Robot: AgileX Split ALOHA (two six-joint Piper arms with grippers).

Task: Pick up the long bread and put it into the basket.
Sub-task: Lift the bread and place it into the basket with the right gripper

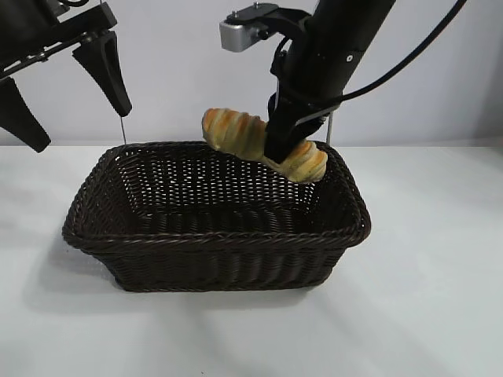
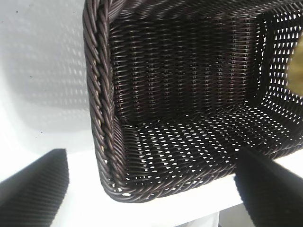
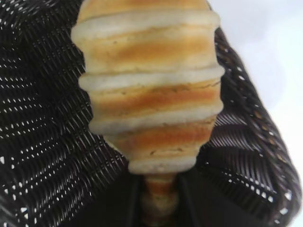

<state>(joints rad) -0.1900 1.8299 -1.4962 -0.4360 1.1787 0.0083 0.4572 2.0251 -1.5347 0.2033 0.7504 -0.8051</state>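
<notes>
The long bread [image 1: 236, 132], a golden ridged loaf with browner stripes, hangs tilted over the far right part of the basket [image 1: 212, 236]. My right gripper [image 1: 280, 151] is shut on its middle and holds it just above the far rim. In the right wrist view the bread [image 3: 149, 85] fills the middle, squeezed between the dark fingers [image 3: 118, 203], with the basket's weave [image 3: 42, 142] behind it. My left gripper [image 1: 67, 98] is open and empty, raised above the basket's left end. The left wrist view looks into the basket [image 2: 189, 94] past its braided rim.
The basket stands on a white table [image 1: 424, 298]. A pale wall rises behind it. Bare table surface lies to the right of and in front of the basket.
</notes>
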